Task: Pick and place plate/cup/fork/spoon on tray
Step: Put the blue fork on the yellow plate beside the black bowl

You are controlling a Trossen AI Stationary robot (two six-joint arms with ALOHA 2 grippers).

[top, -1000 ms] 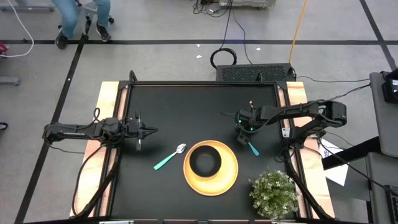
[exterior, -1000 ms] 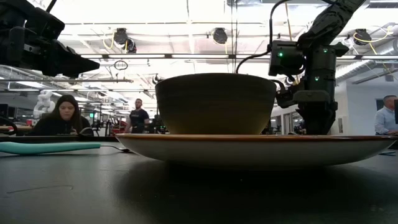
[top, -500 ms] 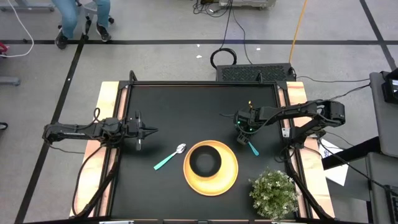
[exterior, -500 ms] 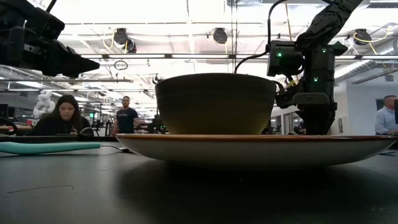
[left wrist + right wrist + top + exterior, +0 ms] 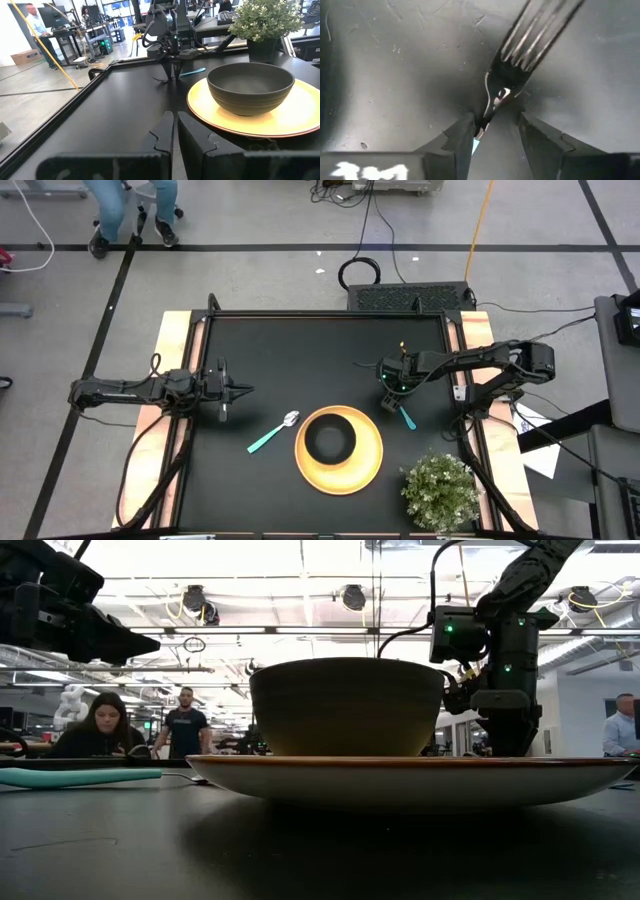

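Between the right jaws [image 5: 492, 131], which stand apart on either side of its neck, lies the fork [image 5: 520, 55] on the tabletop [image 5: 300, 360], beside the plate [image 5: 372, 455] bearing the cup [image 5: 330, 441]. The left jaws [image 5: 174, 127] are together; the spoon [image 5: 272, 434] lies nearby.

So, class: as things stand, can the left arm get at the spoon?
Probably yes. The spoon lies on bare tabletop beside the plate, just in front of the left gripper, with nothing between them. The right gripper is busy at the fork, on the plate's far side.
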